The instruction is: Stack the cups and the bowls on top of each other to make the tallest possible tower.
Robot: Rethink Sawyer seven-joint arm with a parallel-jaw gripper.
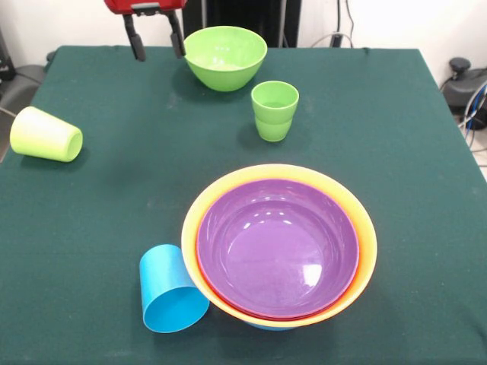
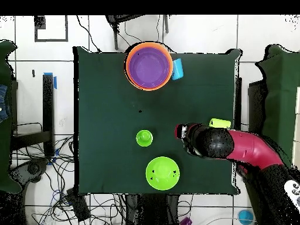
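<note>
Over the middle of the table, your gripper hangs above the cloth with its fingers spread and nothing between them, clear of the green bowl. The ridged cup stands upright near that bowl. The yellow-green cup lies tipped, well apart. The tower, purple innermost, has the blue cup lying against it.

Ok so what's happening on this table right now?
A Sawyer arm is building a tower of cups and bowls. The tower so far is nested bowls, purple inside, orange rim outermost. The gripper hangs open and empty over the middle of the table, clear of the green bowl. The ridged green cup stands upright; the sky blue cup and yellow-green cup lie on their sides, unstacked.
</note>
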